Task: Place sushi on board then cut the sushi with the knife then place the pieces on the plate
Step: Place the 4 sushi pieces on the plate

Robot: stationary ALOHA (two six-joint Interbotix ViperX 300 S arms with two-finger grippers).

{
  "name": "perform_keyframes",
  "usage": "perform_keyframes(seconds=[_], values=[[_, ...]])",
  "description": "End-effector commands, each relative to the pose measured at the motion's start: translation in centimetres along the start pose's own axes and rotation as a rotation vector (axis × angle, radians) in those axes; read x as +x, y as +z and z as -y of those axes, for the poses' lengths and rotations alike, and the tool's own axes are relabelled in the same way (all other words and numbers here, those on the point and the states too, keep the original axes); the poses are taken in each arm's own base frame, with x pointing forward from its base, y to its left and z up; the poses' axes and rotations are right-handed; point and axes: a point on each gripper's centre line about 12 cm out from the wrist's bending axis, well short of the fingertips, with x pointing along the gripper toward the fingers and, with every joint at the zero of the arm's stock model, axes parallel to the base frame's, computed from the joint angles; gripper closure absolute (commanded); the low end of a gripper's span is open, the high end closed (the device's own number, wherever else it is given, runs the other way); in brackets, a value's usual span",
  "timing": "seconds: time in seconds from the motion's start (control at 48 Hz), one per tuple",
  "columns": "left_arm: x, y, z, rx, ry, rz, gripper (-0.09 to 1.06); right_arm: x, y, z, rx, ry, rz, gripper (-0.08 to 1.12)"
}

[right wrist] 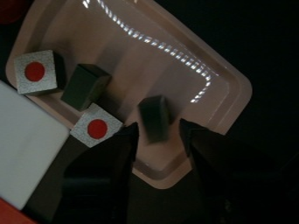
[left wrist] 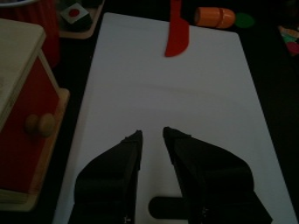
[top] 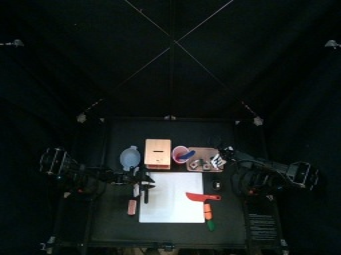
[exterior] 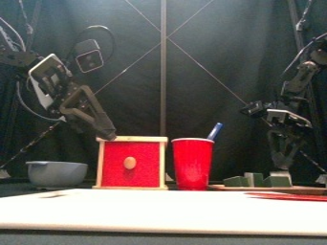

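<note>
The right gripper (right wrist: 166, 140) hangs low over the pink tray (right wrist: 222, 52) at the back right of the table, jaws spread apart and grasping nothing. Four sushi pieces (right wrist: 84, 85) lie on the tray in the right wrist view. One dark piece sits just ahead of the gripper, in line with the gap between the jaws, which is wider than the piece. Two other pieces show a pale cut face with a red centre and lie on the side of the tray nearest the white cutting board (right wrist: 24, 157).

The left gripper (left wrist: 152, 133) hovers above the near left part of the board, its jaws drawn almost together with only a thin slit between them, empty. The red knife (left wrist: 176, 35) lies flat on the far side of the board, well apart from this gripper. An orange toy food (left wrist: 216, 16) rests just past the board's edge.

Behind the board, seen from the front, stand a blue-grey bowl (exterior: 55, 172), a wooden box (exterior: 132, 163) with a red drawer front, and a red cup (exterior: 193, 163) holding a blue knife (exterior: 215, 129), in a row from left to right
</note>
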Motion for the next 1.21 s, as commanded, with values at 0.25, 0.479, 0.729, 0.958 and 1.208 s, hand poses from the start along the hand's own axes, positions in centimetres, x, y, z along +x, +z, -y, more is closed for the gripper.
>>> perform_keyframes(seconds=[0.25, 0.479, 0.729, 0.958, 1.208], values=[[0.1, 0.7, 0.0, -0.006, 0.0, 0.021, 0.28, -1.3, 1.5, -0.4, -0.004, 0.028, 0.082, 0.16], [0.1, 0.8, 0.0, -0.004, 0.0, 0.025, 0.28, -4.5, 2.3, -2.1, -0.04, 0.108, 0.199, 0.16], [0.2, 1.0, -0.1, -0.005, 0.004, 0.03, 0.28, -7.4, 2.7, -3.7, -0.089, 0.201, 0.313, 0.16], [-0.1, 1.6, -0.1, -0.011, 0.003, 0.051, 0.28, -8.4, 2.6, -4.7, -0.121, 0.256, 0.37, 0.16], [-0.6, 2.2, 0.1, -0.011, -0.004, 0.076, 0.28, -7.7, 1.7, -5.0, -0.162, 0.267, 0.365, 0.16]])
